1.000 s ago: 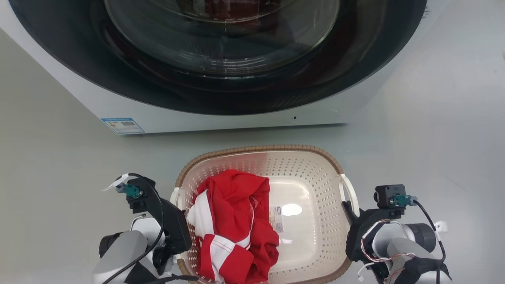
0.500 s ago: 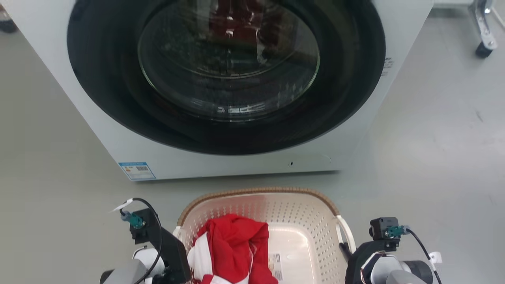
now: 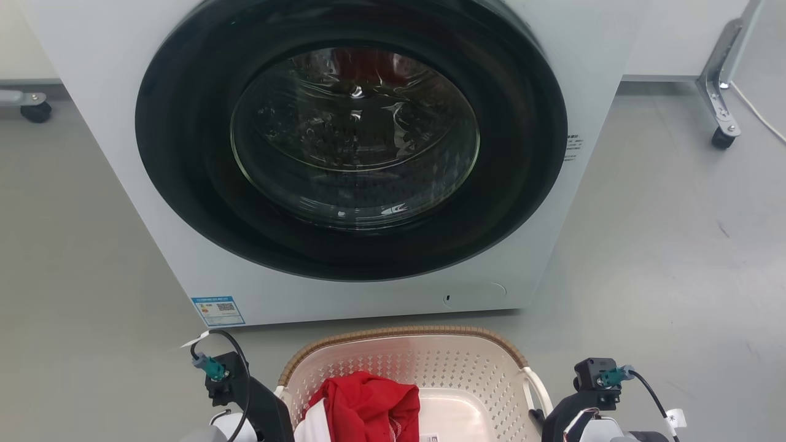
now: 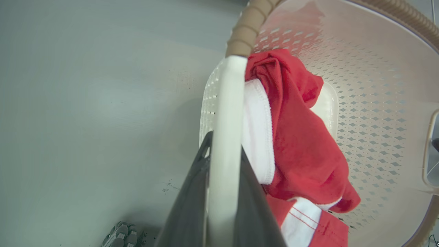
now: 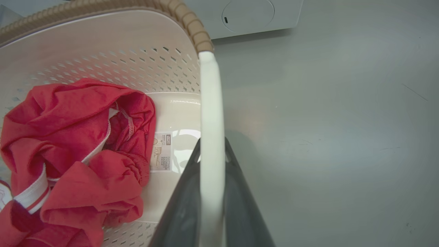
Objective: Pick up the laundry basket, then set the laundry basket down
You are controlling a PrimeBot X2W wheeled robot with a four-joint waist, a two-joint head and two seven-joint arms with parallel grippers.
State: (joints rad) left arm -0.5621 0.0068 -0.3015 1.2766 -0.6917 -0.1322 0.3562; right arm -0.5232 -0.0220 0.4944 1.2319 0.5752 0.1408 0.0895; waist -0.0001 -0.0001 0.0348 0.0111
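The laundry basket, cream perforated plastic with a brown woven-look rim, sits low in the head view in front of a washing machine. A red and white garment lies in its left half. In the left wrist view my left gripper is shut on the basket's white loop handle, one dark finger on each side. In the right wrist view my right gripper is shut on the opposite white handle. A small label shows on the basket's bottom. I cannot tell whether the basket touches the floor.
A white front-loading washing machine with a dark round door stands just beyond the basket, a blue label at its lower left. Grey floor lies on both sides. A metal leg with a castor stands at the far right.
The head camera has tilted up, so the washing machine and basket sit lower in the picture. Both grippers stay at the basket's handles.
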